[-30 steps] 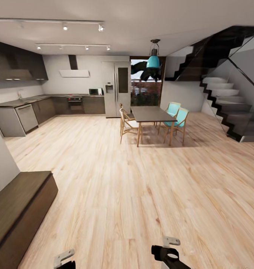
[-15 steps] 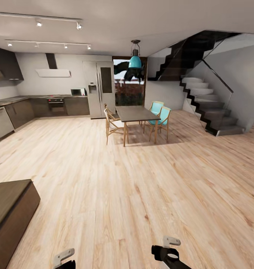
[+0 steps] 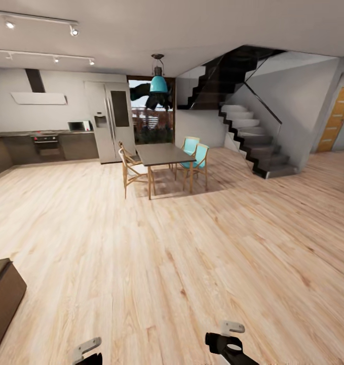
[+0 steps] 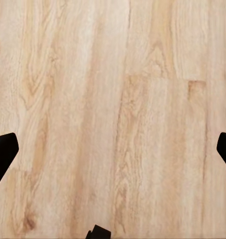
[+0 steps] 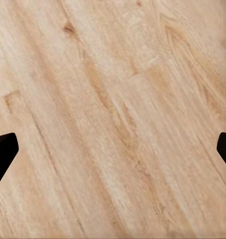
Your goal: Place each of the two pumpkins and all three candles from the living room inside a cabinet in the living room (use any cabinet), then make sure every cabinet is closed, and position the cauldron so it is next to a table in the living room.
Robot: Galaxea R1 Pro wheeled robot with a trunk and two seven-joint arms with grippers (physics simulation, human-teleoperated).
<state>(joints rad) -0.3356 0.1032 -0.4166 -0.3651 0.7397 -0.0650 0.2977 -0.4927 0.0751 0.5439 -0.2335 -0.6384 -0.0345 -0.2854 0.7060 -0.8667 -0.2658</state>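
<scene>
Both end effectors, left (image 4: 113, 149) and right (image 5: 113, 149), hang spread and empty over bare wood floor (image 3: 192, 263). The cabinet's corner (image 3: 2, 299) lies beside the left one; open floor stretches ahead to the dining table (image 3: 164, 153).

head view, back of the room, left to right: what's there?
Black oven → steel double-door fridge → dark dining table with wooden and turquoise chairs → black-edged staircase → orange wooden door.
</scene>
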